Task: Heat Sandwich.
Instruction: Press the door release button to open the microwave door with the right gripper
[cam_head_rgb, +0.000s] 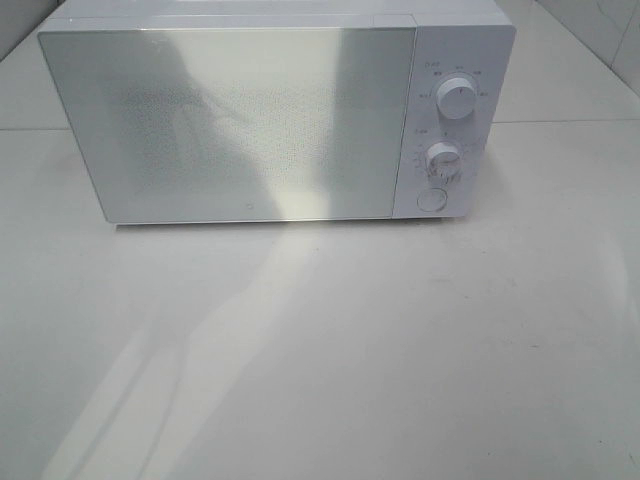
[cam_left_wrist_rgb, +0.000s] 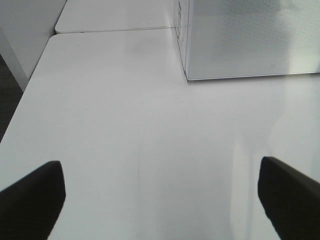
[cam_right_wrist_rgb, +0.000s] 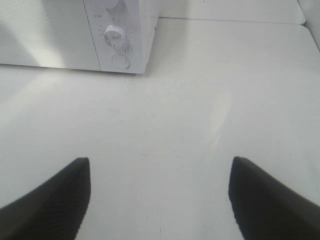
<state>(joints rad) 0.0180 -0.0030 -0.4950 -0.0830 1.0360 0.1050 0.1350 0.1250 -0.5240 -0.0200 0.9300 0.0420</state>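
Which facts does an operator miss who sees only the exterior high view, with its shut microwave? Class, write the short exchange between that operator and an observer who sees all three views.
Operator: I see the shut microwave but no pincer. Where is the left one?
Observer: The left pincer hangs open and empty over the bare table, facing the microwave's front corner.
Operator: And the right one?
Observer: The right pincer is open too and holds nothing. It faces the lower knob and the round button.
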